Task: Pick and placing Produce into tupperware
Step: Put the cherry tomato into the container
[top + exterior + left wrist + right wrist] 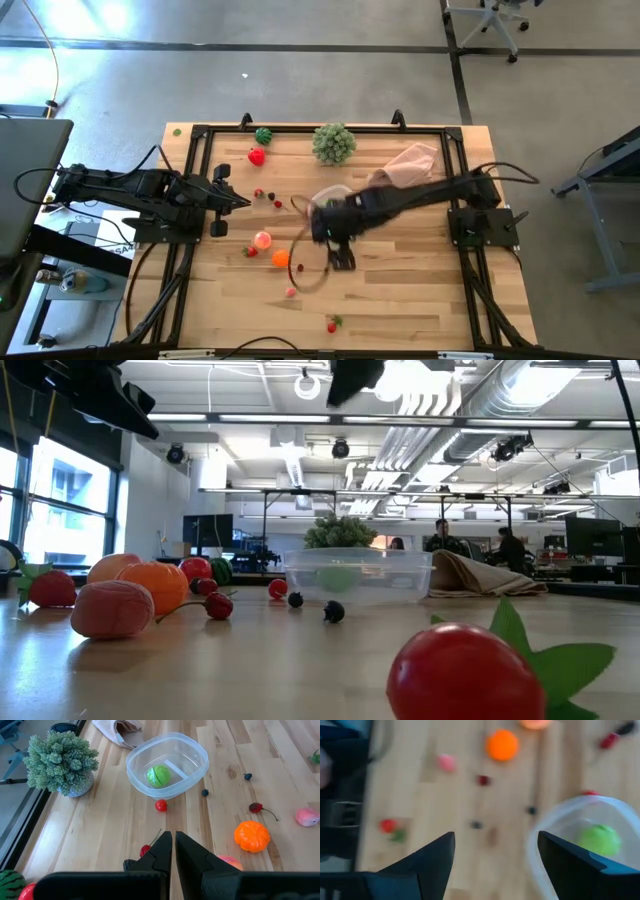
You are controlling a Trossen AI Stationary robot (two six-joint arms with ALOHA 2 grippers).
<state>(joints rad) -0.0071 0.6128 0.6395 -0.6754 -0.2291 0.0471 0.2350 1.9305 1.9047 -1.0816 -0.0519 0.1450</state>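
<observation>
High view: pale wooden slatted worktop (400,290) inside a black frame, with two dark arms reaching in from the left and right edges.

Right hand (492,852) hangs over the mid worktop, above the round clear plastic tupperware (167,764); its jaws stand wide apart and hold nothing. The wrist view looks down past the fingers onto the container's rim.

Left hand (173,851) sits near the left edge of the worktop, jaws pressed together, nothing between them.

Pale green leafy ball (333,143) stands at the far edge, near the middle. Crumpled pink cloth (410,162) lies just right of it, partly under the right arm.

The tupperware rests upright on the worktop. Inside it lies one bright green round piece (158,775).

Loose produce lies to the left of and nearer than the container:
- orange ribbed fruit (252,836), with a pink peach-like piece (262,239) close by
- dark green striped melon (263,135) and red piece (257,156), far left
- small red ball (161,805), just outside the container wall
- red strawberry with green leaf (332,324), near edge
- two tiny dark berries (205,792), beside the container
</observation>
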